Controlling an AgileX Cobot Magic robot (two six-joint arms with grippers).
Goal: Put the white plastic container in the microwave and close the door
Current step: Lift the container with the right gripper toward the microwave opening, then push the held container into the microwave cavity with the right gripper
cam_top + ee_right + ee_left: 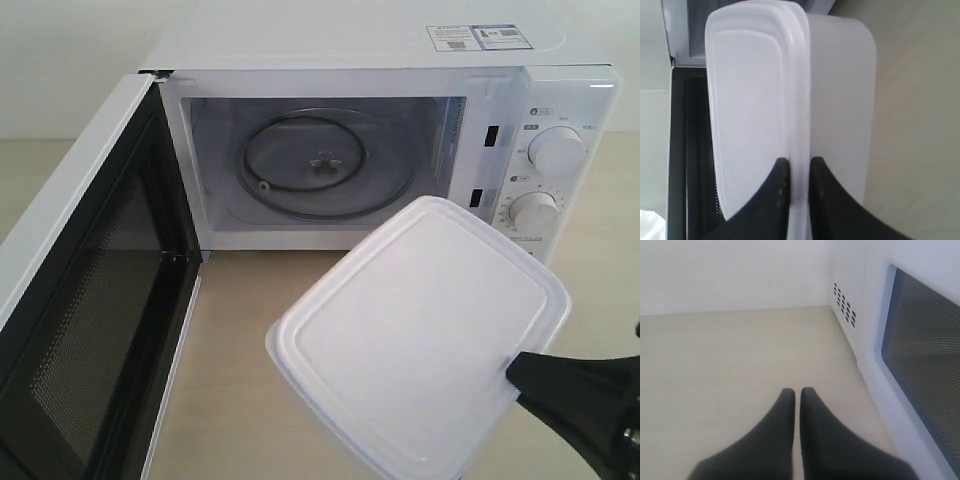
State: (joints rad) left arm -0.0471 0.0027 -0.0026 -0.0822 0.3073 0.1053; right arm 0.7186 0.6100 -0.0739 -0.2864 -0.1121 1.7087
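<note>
The white plastic container point(420, 330) hangs lifted in front of the microwave point(380, 60), lid up and turned at an angle. My right gripper point(796, 161) is shut on the rim of the white plastic container point(840, 90), one finger over the lid and one under it; in the exterior view its black finger point(580, 390) meets the box's near right edge. The door point(90, 300) stands swung wide open on the left, and the cavity with its glass turntable point(325, 165) is bare. My left gripper point(796, 391) is shut on nothing, low over the table beside the door's outer face point(920, 355).
Two round dials point(555, 150) sit on the microwave's right panel, just behind the box's far corner. The beige tabletop point(240, 300) stretches between the open door and the box. Vent holes point(845, 305) show on the microwave's side.
</note>
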